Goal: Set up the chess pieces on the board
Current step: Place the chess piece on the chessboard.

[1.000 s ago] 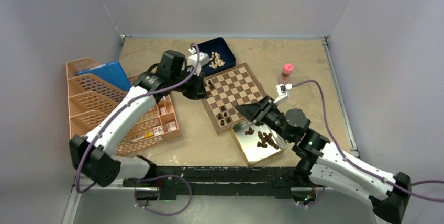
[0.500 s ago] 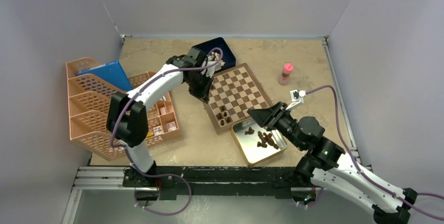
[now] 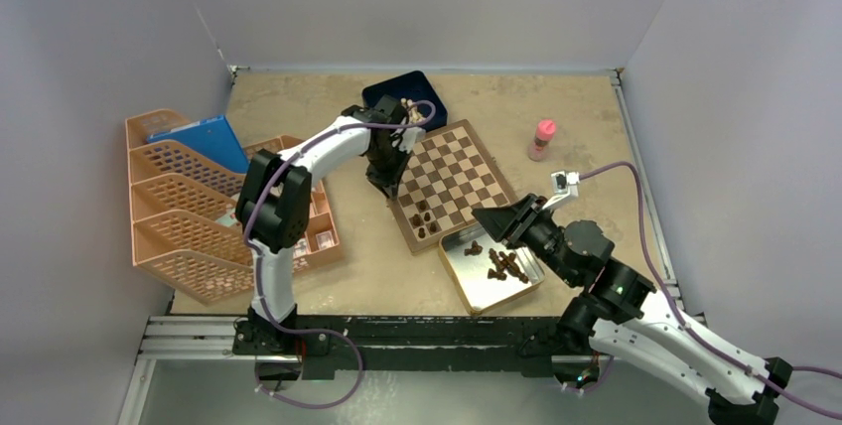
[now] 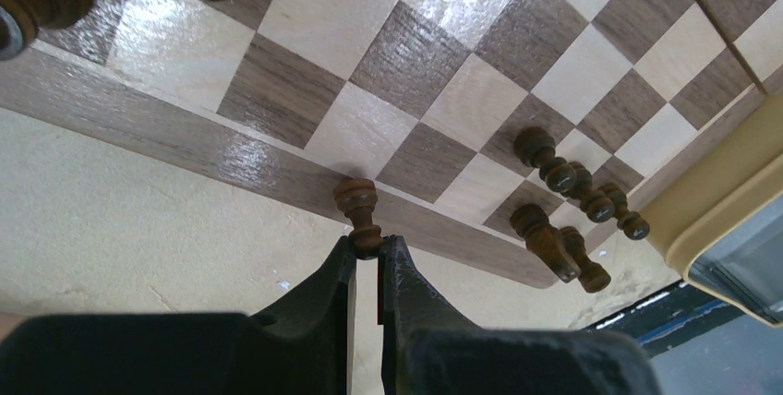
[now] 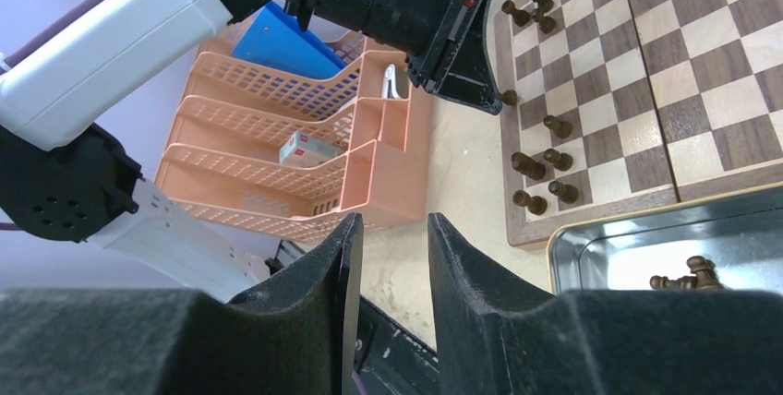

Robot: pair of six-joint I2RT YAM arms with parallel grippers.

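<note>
The chessboard lies mid-table, tilted. My left gripper hangs over its left border, shut on a dark brown pawn; the fingertips pinch the pawn's head, and its base hangs just above the border. Several dark pieces stand at the board's near-left corner, and three more by the left edge. Several more dark pieces lie in the silver tin. My right gripper is open and empty above the tin's far corner. In the right wrist view it looks at the board.
A dark blue box holding cream pieces sits behind the board, partly hidden by the left arm. An orange desk organizer fills the left side. A pink bottle stands right of the board. Walls close three sides.
My left arm has swung its elbow in and back while the gripper stayed at the board's left edge. My right gripper shifted slightly right, staying by the tin's far corner.
</note>
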